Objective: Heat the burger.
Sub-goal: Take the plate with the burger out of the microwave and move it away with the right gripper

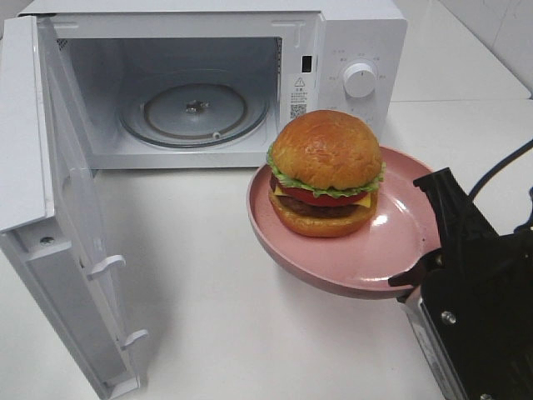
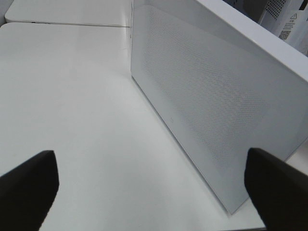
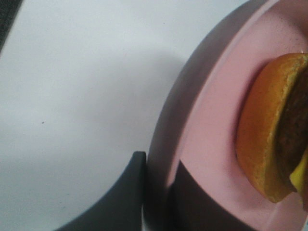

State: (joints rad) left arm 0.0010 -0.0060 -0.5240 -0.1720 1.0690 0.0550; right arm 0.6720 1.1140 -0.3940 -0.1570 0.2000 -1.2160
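Right claw (image 1: 416,279) is clamped on the pink plate's (image 1: 383,258) rim, holding it above the white surface (image 1: 208,292), the burger (image 1: 326,173) riding on it before the open microwave (image 1: 200,83). Left claw (image 2: 151,185) gapes wide beside the door (image 2: 211,106), fingertips cropped, unseen from overhead.

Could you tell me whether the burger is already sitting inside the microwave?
No, the burger sits on the pink plate outside the microwave, whose glass turntable is bare.
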